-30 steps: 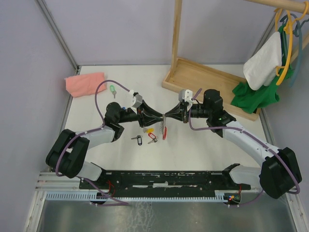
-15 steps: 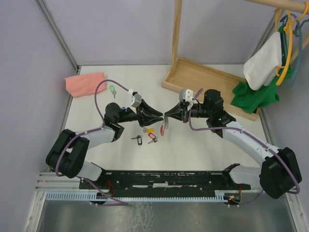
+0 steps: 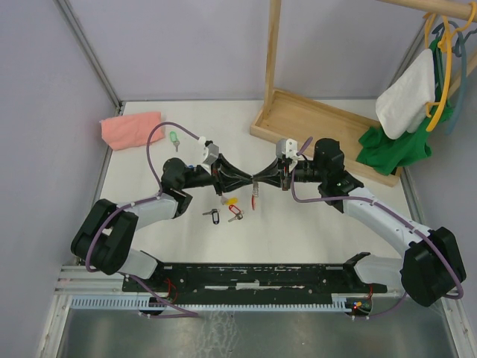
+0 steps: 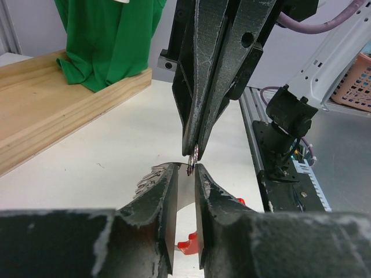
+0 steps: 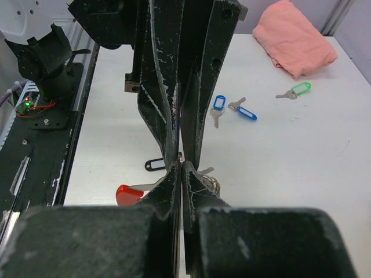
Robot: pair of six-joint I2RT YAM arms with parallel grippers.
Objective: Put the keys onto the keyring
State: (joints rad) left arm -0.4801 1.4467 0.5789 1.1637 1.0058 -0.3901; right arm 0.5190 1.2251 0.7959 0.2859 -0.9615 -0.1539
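My two grippers meet tip to tip over the middle of the table. The keyring (image 3: 255, 198) hangs between them, its red crescent (image 5: 128, 193) low and its silver coil (image 4: 152, 174) beside the tips. My right gripper (image 3: 259, 181) is shut on the ring's wire. My left gripper (image 3: 250, 181) is closed narrowly on the same wire from the other side. On the table below lie the yellow key (image 3: 231, 200), black key (image 3: 212, 216) and red key (image 3: 235, 213). The green key (image 3: 174, 139) lies farther back left. Two blue keys (image 5: 218, 103) show in the right wrist view.
A pink cloth (image 3: 132, 129) lies at the back left. A wooden rack base (image 3: 320, 127) with a post stands at the back right, with green cloth (image 3: 395, 145) on it and hangers above. The black base rail (image 3: 246, 276) runs along the near edge.
The left gripper narrowed on the ring and rose slightly. The red crescent swung a little under the tips.
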